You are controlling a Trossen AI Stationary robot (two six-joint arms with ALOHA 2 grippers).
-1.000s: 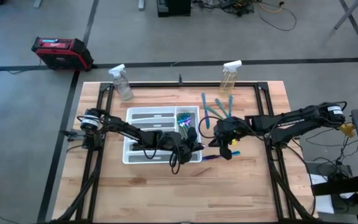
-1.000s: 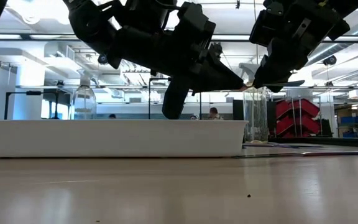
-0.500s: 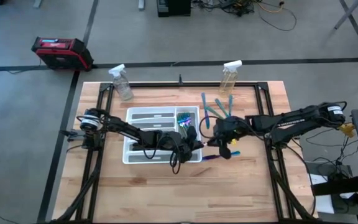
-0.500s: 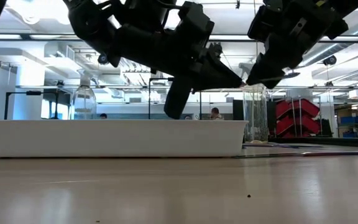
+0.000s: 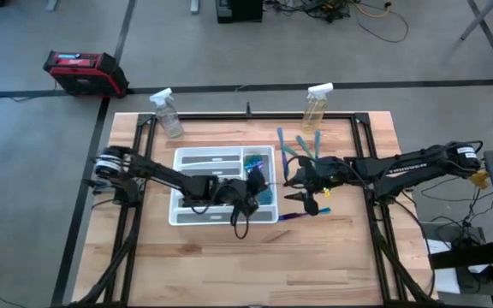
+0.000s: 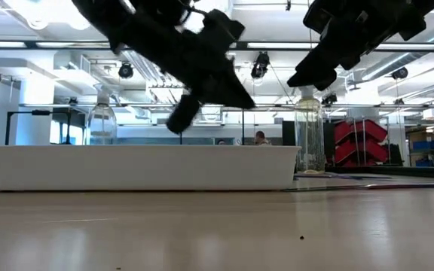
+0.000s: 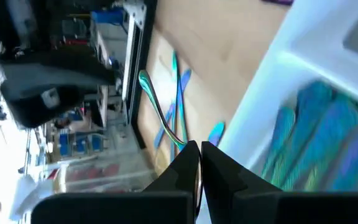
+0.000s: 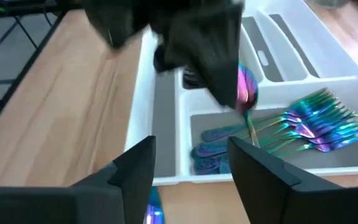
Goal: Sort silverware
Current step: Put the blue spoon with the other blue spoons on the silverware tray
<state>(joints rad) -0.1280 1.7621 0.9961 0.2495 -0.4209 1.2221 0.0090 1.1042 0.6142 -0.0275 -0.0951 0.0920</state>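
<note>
My left gripper hangs over the right end of the white tray, shut on a slim iridescent utensil. My right gripper stands open just off the tray's right side, its fingers apart with nothing between them. Several teal-purple forks lie in the tray's right compartment. More silverware lies on the wood beyond my right gripper. A purple and blue piece lies by the tray's near right corner. My left gripper pinches the utensil between its two shut fingers, beside its magenta oval end. The thin rest of it sticks out past the fingertips toward the table's right. It is lifted clear, above the tray's fork compartment.
Two clear spray bottles stand at the table's far edge. Black frame rails run along the table's sides. The tray's other compartments hold grey liners.
My right gripper has opened and let go of the utensil that both grippers held between them. My left gripper, still shut on it, has drawn back toward the table's left and risen a little, carrying the utensil over the tray.
</note>
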